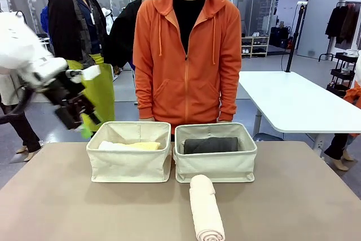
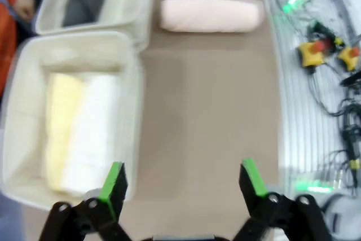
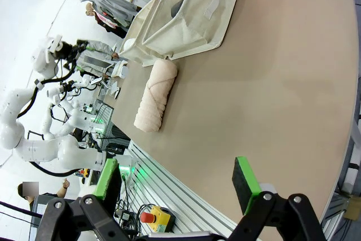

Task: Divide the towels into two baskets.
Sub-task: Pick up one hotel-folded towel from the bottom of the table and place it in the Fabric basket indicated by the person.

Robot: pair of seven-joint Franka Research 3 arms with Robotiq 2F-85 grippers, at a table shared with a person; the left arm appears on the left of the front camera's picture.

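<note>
Locate the pink-beige towel [image 1: 206, 210] loose on the table [image 1: 293, 207], at 6 o'clock of the right basket [image 1: 217, 167], one end close against its near wall. Note the dark grey towel [image 1: 210, 145] inside that basket. Note the pale yellow towel [image 1: 142, 146] and the white towel [image 1: 110, 145] side by side in the left basket [image 1: 128, 167]. Judge three of four towels sorted, with one placement left, probably into the right basket for an even split. Find the left tool [image 2: 183, 176] held high at 9 o'clock of the left basket, fingers spread, gripping nothing. Find the right tool [image 3: 176, 173] well apart from the pink-beige towel, likewise spread and empty. Expect a person in an orange hoodie [image 1: 186, 55] at 12 o'clock.
</note>
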